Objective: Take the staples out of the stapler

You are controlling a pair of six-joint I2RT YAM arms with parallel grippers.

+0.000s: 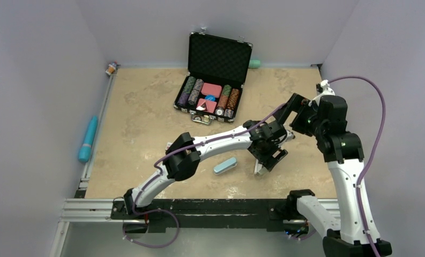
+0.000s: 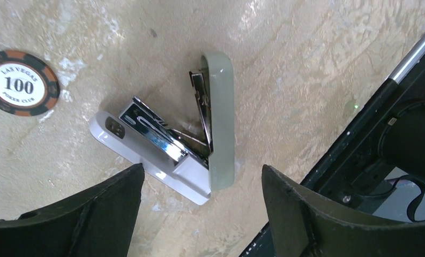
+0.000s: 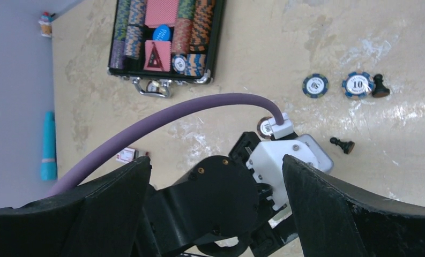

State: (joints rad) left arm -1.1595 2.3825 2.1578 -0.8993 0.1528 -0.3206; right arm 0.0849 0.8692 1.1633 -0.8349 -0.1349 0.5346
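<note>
The stapler [image 2: 170, 152] lies swung open on the table. Its grey-green top cover [image 2: 222, 115] is hinged away from the white base and the chrome magazine [image 2: 155, 130]. I cannot make out any staples. My left gripper [image 2: 202, 170] is open and empty, just above the stapler's hinge end, with one finger on each side and neither touching. In the top view the left gripper [image 1: 269, 157] hovers over the stapler [image 1: 260, 170]. My right gripper [image 3: 215, 159] is open and empty, held above the left arm's wrist, and shows in the top view [image 1: 288, 115]. A corner of the stapler [image 3: 318, 152] shows in the right wrist view.
An open poker-chip case [image 1: 213, 80] stands at the back. A "100" chip [image 2: 21, 83] lies beside the stapler. Two blue chips [image 3: 315, 85] and black pawns [image 3: 343, 144] lie to the right. There is a light-blue case [image 1: 224, 166], a teal stick [image 1: 88, 139], and the black rail [image 2: 360, 134] at the near edge.
</note>
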